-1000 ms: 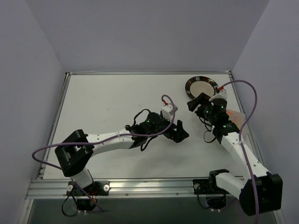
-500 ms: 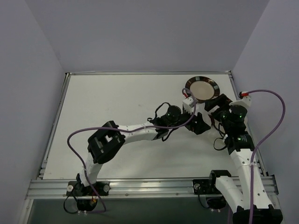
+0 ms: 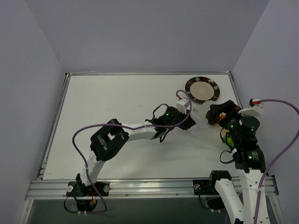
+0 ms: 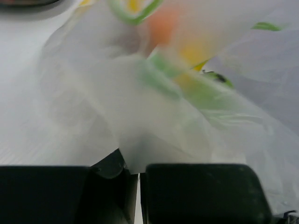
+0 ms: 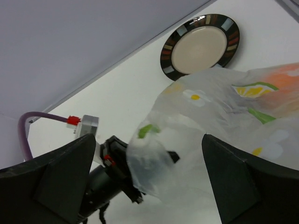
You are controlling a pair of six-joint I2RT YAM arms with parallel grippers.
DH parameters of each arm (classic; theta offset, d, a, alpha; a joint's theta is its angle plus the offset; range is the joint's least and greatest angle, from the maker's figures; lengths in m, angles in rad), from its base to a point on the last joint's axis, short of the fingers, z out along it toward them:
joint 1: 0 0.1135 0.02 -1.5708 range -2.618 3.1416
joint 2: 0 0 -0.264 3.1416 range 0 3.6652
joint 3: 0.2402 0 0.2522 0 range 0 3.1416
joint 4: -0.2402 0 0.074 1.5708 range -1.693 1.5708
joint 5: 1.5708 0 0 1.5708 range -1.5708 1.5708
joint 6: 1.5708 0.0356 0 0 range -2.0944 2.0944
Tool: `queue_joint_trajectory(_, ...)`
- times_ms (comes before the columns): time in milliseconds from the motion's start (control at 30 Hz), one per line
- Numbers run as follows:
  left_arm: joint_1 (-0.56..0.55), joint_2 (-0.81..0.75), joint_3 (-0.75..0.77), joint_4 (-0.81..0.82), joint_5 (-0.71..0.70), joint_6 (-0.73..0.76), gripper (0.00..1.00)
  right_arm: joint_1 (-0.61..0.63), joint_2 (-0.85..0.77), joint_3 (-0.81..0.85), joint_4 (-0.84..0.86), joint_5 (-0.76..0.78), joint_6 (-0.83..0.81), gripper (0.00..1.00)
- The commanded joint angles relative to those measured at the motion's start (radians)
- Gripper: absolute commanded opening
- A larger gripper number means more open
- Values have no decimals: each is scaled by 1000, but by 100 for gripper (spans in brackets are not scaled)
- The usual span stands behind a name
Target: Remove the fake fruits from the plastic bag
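The plastic bag, thin whitish film with flower and leaf prints, lies crumpled on the table near the plate, faint in the top view. Blurred orange and yellow shapes, apparently fake fruits, show through the film; more orange glows at its far side. My left gripper is shut with a fold of the bag's edge pinched between its fingers, and film drapes over it. My right gripper hovers wide open above the bag, holding nothing.
A round plate with a dark striped rim stands just beyond the bag at the back right, also seen from the right wrist. The two arms meet closely over the bag. The right table edge runs close by.
My left arm swung right to the bag and shut on its edge. My right arm drew back toward the near right, and its jaws opened wider.
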Motion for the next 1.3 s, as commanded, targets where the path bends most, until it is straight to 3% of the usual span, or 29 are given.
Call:
queue_joint_trajectory(0, 64, -178, -164, 97, -88, -48, 2, -4, -78, 24, -174, 48, -45, 93)
queue_joint_trajectory(200, 29, -342, -346, 138, -112, -72, 2, 1, -116, 15, -306, 157, -67, 92)
queue_joint_trajectory(267, 29, -370, -394, 166, -105, -101, 2, 1, -133, 24, -311, 235, -56, 98)
queue_joint_trajectory(333, 29, -402, -423, 192, -105, -128, 2, 1, -122, 24, -310, 225, -50, 98)
queue_joint_trajectory(500, 9, -516, -524, 188, -138, -122, 2, 1, -23, -132, -177, 55, 33, 72)
queue_joint_trajectory(600, 1, -604, -575, 169, -160, -115, 2, -2, 29, -217, -35, 157, 60, 53)
queue_joint_trajectory(633, 0, -615, -587, 168, -161, -120, 3, -4, 81, -226, -2, 198, 63, 36)
queue_joint_trajectory(733, -17, -623, -600, 160, -143, -125, 2, -13, 186, -231, 147, 303, 47, 26)
queue_joint_trajectory(767, -20, -622, -595, 142, -131, -122, 2, -27, 265, -222, 208, 303, 41, 16)
queue_joint_trajectory(933, -49, -671, -558, 66, -62, -37, 3, -37, 511, -156, 370, 236, -39, 14)
queue_joint_trajectory(1000, -60, -718, -545, 5, -60, 19, 19, -56, 555, -143, 397, 207, -68, 13)
queue_joint_trajectory(1033, -72, -733, -537, -15, -59, 39, 33, -67, 591, -142, 410, 178, -100, 11)
queue_joint_trajectory(1067, -77, -743, -508, -67, -56, 76, 64, -80, 600, -140, 417, 164, -107, 11)
queue_joint_trajectory(1133, -84, -750, -474, -111, -56, 110, 94, -135, 615, -152, 445, 109, -102, 9)
queue_joint_trajectory(1267, -83, -648, -300, -265, -86, 220, 94, -208, 680, -185, 552, 20, -70, 10)
